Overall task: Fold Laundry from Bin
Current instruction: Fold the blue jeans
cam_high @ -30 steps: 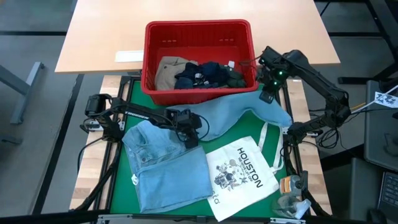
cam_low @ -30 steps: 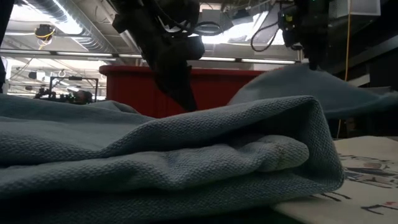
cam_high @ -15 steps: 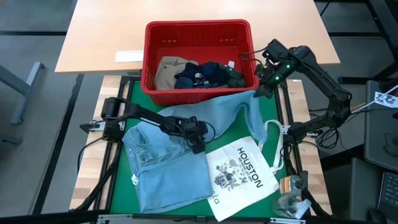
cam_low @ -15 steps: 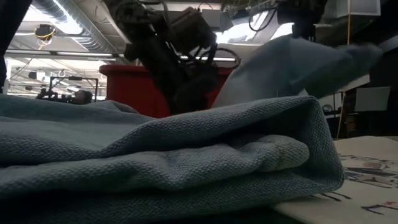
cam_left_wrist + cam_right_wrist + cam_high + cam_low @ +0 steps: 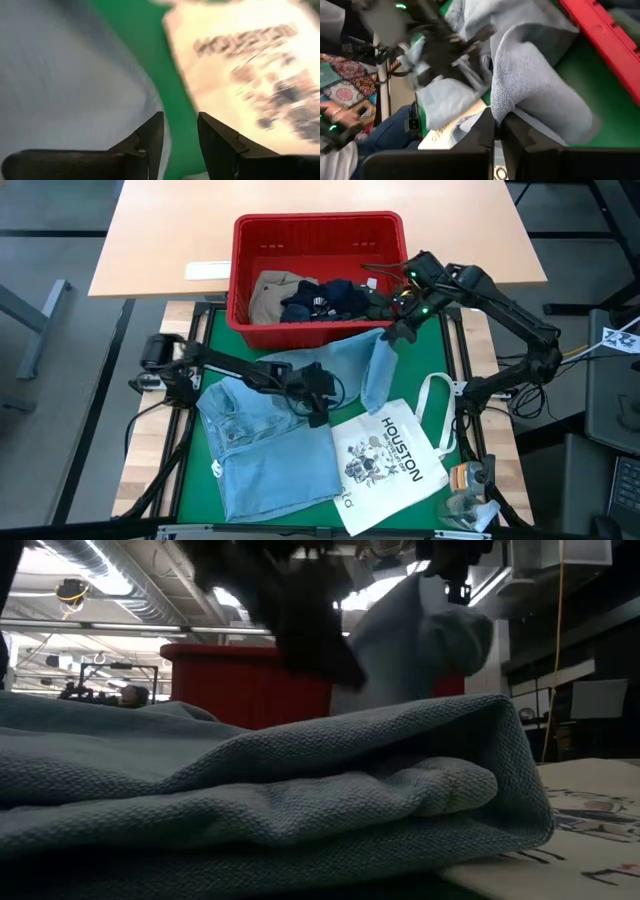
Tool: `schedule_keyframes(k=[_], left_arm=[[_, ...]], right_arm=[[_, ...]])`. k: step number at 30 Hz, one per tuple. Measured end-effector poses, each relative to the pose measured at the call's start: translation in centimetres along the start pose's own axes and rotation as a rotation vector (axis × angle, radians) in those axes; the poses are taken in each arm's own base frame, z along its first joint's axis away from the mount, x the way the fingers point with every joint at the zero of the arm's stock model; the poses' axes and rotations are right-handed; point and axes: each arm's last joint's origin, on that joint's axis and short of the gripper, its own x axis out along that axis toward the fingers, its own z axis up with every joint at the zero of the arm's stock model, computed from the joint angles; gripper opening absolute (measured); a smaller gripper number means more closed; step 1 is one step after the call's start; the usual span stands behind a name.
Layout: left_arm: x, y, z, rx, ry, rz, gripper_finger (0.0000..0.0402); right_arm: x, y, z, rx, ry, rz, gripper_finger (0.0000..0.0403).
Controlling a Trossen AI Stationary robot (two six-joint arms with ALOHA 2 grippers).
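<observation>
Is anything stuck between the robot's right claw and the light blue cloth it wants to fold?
No. The right gripper is shut right on the light blue garment, lifting one end near the red bin. Nothing visible sits between them.

I see a light blue denim garment [image 5: 270, 455], red bin [image 5: 317, 228], green mat [image 5: 190, 470], white tote bag [image 5: 385, 460] with dark print.
</observation>
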Motion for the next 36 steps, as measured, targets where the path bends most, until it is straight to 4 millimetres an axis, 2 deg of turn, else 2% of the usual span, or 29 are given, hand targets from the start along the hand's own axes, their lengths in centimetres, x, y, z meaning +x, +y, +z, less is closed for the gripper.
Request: schedule_keyframes(k=[4, 8, 15, 23, 27, 33, 36], left_arm=[[-1.8, -1.7, 2.0, 0.115, -0.175, -0.052, 0.0114], [-2.3, -4.0, 2.6, 0.306, -0.291, -0.077, 0.0114], [-3.1, -6.6, 2.4, 0.506, -0.350, 0.123, 0.0122], [-3.1, -6.2, 2.6, 0.572, -0.347, 0.181, 0.0187], [-2.7, -5.8, 2.6, 0.660, -0.333, 0.207, 0.0214], [-0.8, -5.7, 1.8, 0.909, -0.297, 0.257, 0.0224], [0.2, -5.7, 1.6, 0.973, -0.311, 0.301, 0.0224]], right_arm=[[0.4, 0.6, 0.5, 0.006, -0.031, 0.015, 0.0016], [0.7, 0.9, 0.5, 0.001, -0.029, 0.022, 0.0016], [0.7, 0.9, 0.5, 0.003, -0.029, 0.022, 0.0016], [0.7, 0.9, 0.5, 0.003, -0.029, 0.023, 0.0017], [0.6, 0.9, 0.5, 0.004, -0.029, 0.024, 0.0017], [0.6, 0.9, 0.5, 0.004, -0.029, 0.025, 0.0017], [0.6, 0.9, 0.5, 0.004, -0.029, 0.025, 0.0017]])
